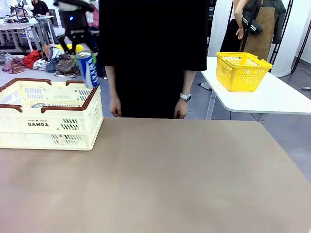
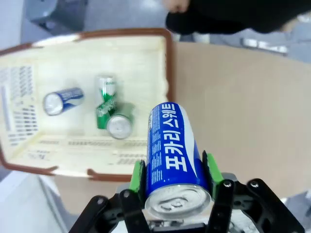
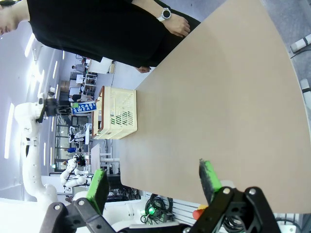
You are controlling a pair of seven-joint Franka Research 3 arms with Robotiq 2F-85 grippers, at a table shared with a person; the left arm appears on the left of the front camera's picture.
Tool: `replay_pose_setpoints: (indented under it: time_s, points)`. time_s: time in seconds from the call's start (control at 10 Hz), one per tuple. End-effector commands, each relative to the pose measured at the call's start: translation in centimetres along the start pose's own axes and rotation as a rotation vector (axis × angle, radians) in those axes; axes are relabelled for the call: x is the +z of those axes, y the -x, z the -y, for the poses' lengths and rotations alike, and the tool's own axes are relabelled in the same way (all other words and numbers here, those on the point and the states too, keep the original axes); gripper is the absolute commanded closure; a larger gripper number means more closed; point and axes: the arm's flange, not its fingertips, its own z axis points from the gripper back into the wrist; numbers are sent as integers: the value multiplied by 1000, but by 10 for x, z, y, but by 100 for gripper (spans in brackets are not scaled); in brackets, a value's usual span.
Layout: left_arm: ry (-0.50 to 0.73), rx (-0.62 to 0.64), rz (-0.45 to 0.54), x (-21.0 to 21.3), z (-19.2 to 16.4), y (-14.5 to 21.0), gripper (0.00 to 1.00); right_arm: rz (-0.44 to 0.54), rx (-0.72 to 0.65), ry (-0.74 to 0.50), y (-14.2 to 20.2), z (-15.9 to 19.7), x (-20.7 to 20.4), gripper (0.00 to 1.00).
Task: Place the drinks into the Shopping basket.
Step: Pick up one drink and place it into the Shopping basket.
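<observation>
A blue-and-white drink can (image 2: 172, 145) is clamped between the green pads of my left gripper (image 2: 175, 174), which is shut on it. In the front view the can (image 1: 88, 68) hangs tilted over the right end of the cream Shopping basket (image 1: 48, 125), with the left gripper (image 1: 82, 53) above it. Inside the basket (image 2: 167, 73) lie one blue can (image 2: 62, 100) and two green cans (image 2: 106, 87) (image 2: 116, 121). My right gripper (image 3: 153, 184) is open with nothing between its fingers, above the brown table, far from the basket (image 3: 119, 112).
A person in black (image 1: 150, 58) stands at the table's far edge, hands (image 1: 115, 108) hanging just behind it. A yellow mesh basket (image 1: 242, 70) sits on a separate white table at the back right. The brown tabletop (image 1: 184, 179) stretches bare to the right of the basket.
</observation>
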Motion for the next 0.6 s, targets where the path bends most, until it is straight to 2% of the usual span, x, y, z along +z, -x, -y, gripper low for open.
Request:
replay_pose_setpoints:
  time_s: [0.0,0.2,0.5]
  points:
    - [54,39,61,-6,-35,11,100,13,22,-20,-1,0,-1,0]
    - [132,84,102,-3,-58,11,100,13,22,-20,-1,0,-1,0]
    - [100,126,-2,-47,-67,-2,100,13,22,-20,-1,0,-1,0]
